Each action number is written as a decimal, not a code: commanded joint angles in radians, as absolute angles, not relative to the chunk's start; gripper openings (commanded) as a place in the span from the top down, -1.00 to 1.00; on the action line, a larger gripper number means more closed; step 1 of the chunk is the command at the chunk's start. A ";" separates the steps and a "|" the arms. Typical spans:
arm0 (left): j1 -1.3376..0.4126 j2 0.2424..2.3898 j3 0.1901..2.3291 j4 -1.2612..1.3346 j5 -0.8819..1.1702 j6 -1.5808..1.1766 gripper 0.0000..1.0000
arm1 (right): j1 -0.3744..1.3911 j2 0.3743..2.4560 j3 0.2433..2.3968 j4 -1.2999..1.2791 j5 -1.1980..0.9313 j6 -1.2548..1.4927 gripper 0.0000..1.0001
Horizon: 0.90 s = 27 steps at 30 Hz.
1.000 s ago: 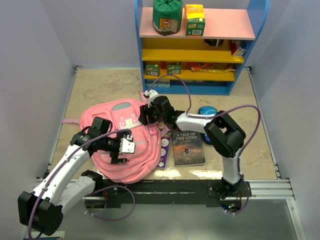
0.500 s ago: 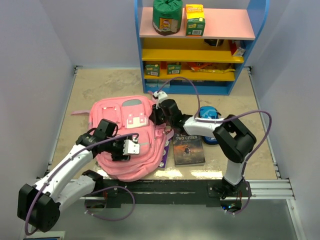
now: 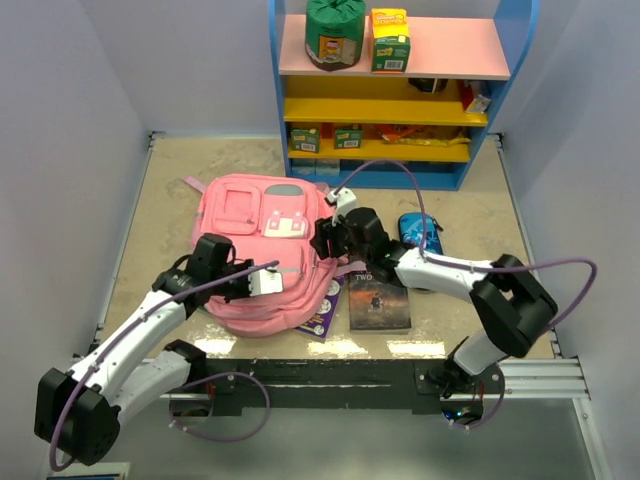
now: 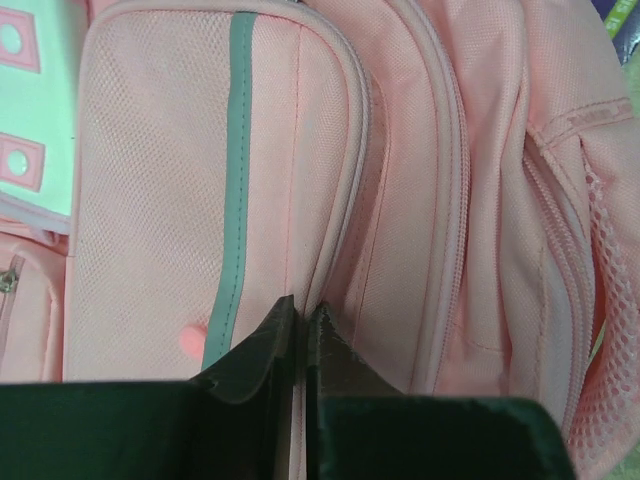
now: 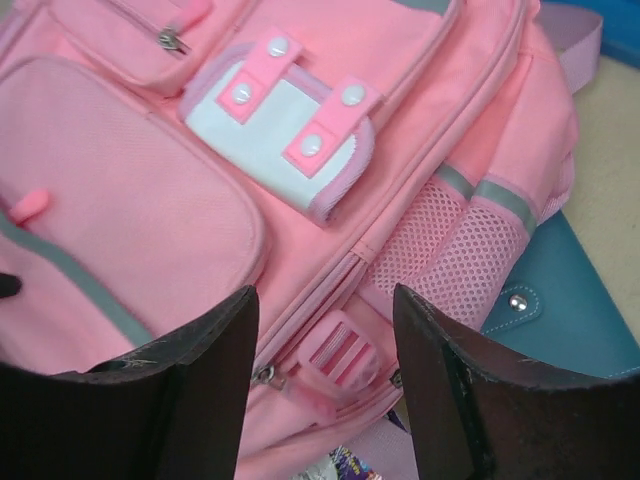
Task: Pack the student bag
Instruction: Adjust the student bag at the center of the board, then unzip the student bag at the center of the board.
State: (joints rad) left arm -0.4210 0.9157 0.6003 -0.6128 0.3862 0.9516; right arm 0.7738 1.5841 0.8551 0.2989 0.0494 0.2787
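Bag: large soft pink fabric backpack (image 3: 250,225) lying flat on the beige counter (image 3: 190,165), front pockets facing up, sitting right under both tools

Left tool: left tool (image 4: 302,310) is pretty much closed, its two dark fingers pinching a thin fold of the backpack's fabric right at the front pocket's seam

Around the left tool: pale grey stripe (image 4: 238,150) runs just left of the fingers in the wrist view, zipper lines just to their right

Right tool: right tool (image 5: 322,295) is wide open over the backpack's side edge, nothing between the fingers; can't tell if it's touching the fabric

Under the right tool: white-and-pink snap patch (image 5: 280,130) just ahead of the fingers, pink mesh side pocket (image 5: 450,250) by the right-hand finger

Book: dark paperback book (image 3: 378,305) flat on the counter, just beside the right tool's arm on the near side

Pencil case: small dark-blue oblong pencil case (image 3: 418,232) on the far side of that arm, near the right tool but apart from the backpack
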 commanded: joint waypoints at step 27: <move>-0.241 0.666 0.650 -0.637 0.692 1.082 1.00 | 0.883 1.494 0.862 0.244 -0.308 -0.655 -0.19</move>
